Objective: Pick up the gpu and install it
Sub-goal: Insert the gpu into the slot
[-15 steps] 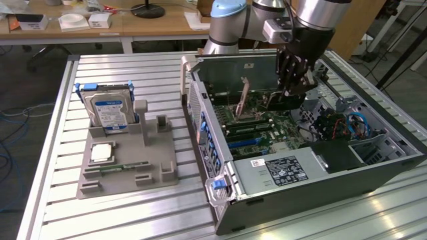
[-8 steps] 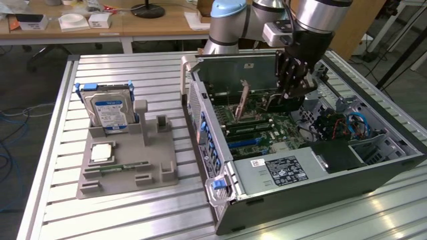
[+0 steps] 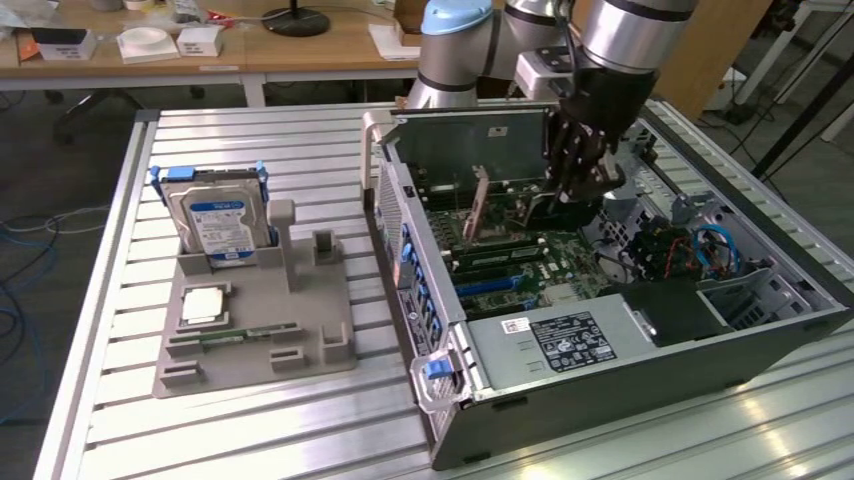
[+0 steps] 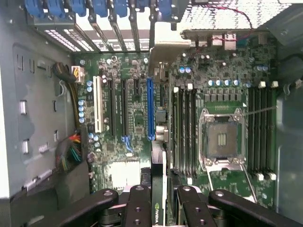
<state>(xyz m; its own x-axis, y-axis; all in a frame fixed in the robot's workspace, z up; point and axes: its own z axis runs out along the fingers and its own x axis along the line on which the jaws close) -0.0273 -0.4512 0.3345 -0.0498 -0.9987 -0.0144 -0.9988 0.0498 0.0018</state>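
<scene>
My gripper point(image 3: 571, 192) reaches down into the open computer case point(image 3: 441, 310), over the motherboard point(image 3: 534, 265). In the wrist view the gripper point(image 4: 160, 210) is shut on the gpu point(image 4: 158, 165), a thin dark card seen edge-on with a green logo between the black fingers point(image 4: 137, 205). The card runs toward the case's rear wall, where its silvery end bracket point(image 4: 165, 47) shows. It hangs over the board just beside the long blue slot point(image 4: 150, 109). Whether its edge touches a slot I cannot tell.
A grey fixture point(image 3: 314, 345) at the exterior view's left holds a blue-labelled hard drive point(image 3: 220, 225), a square chip point(image 3: 203, 305) and a green memory stick point(image 3: 247, 335). Inside the case are the power supply point(image 3: 567, 340), blue cables point(image 3: 714, 245), the processor socket point(image 4: 222, 137) and several memory slots point(image 4: 184, 127).
</scene>
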